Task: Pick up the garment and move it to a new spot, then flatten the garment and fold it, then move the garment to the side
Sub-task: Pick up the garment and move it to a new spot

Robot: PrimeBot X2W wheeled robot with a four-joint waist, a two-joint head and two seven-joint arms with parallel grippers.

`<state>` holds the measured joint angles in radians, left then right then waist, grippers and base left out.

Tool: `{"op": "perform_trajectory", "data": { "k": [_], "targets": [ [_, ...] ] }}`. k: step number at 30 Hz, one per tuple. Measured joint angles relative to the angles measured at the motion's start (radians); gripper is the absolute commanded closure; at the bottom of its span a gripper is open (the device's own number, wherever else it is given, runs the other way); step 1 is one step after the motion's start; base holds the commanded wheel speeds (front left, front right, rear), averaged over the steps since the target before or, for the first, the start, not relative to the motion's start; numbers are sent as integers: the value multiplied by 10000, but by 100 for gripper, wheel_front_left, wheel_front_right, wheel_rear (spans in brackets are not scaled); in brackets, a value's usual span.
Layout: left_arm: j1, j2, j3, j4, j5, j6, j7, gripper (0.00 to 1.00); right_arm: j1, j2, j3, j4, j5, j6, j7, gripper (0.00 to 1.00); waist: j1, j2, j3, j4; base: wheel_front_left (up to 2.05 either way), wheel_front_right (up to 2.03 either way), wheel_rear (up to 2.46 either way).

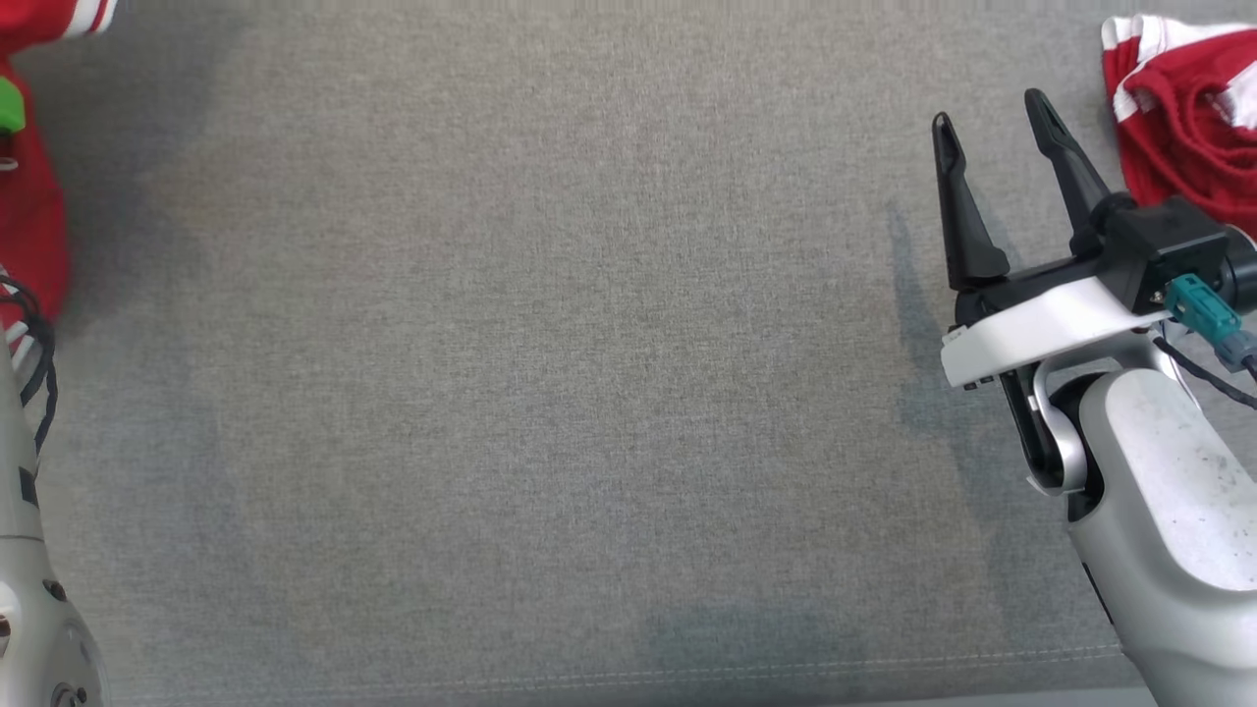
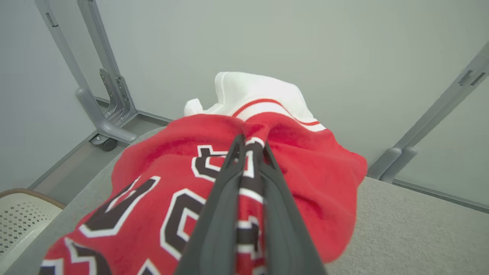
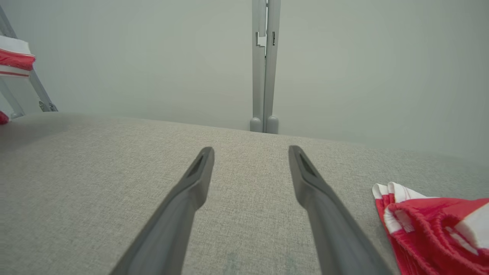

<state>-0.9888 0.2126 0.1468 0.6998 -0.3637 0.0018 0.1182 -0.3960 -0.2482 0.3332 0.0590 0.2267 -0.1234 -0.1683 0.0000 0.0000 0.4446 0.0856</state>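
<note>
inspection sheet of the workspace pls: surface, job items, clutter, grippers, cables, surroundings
surface: grey fabric surface, flat, with a stitched seam along the near edge
job's things: red jersey with black and white lettering, bunched at the surface's left side
clutter: second red and white garment, crumpled at the far right
grippers: left gripper shut on the red jersey; right gripper open over the surface, holding nothing
cables: dark cable along the left forearm; teal plug on the right wrist
surroundings: grey wall panels, frame post, white perforated basket beside the surface
</note>
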Motion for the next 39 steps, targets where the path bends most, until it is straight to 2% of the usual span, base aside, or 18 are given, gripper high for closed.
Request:
{"op": "perform_trajectory", "data": {
  "k": [5,9,15,21,28,34,39],
  "targets": [
    [-67,-42,-514,-464,113,-616,-502,100,217,167,-29,307,123,0,-207,0,0,0,-635,60,0,0,0],
    [-102,-435,-800,-1014,79,-997,-905,100,422,267,-86,543,180,0,-322,0,0,0,-1172,80,0,0,0],
    [144,-1310,-1716,-1459,63,-1168,-1081,100,882,426,-163,938,301,-2,-430,0,-1,0,-2005,33,0,0,0],
    [1938,-1992,-2569,-1289,36,-1241,-1149,100,1445,734,21,1371,460,-2,-487,0,-1,0,-2829,-176,0,0,0],
    [4029,-2044,-3630,-742,-242,-1248,-1097,100,2133,945,412,1664,573,0,-416,0,-1,0,-3638,-778,0,0,0],
    [4387,-1952,-4518,-955,-704,-1248,-1231,100,2193,1001,679,1542,571,90,-318,0,-1,0,-3935,-1618,0,0,0],
    [4520,-1921,-5469,-1223,-1883,-1241,-1442,100,2188,1135,823,1429,570,148,-274,0,-1,1,-3963,-2350,0,0,0]
  ]
}}
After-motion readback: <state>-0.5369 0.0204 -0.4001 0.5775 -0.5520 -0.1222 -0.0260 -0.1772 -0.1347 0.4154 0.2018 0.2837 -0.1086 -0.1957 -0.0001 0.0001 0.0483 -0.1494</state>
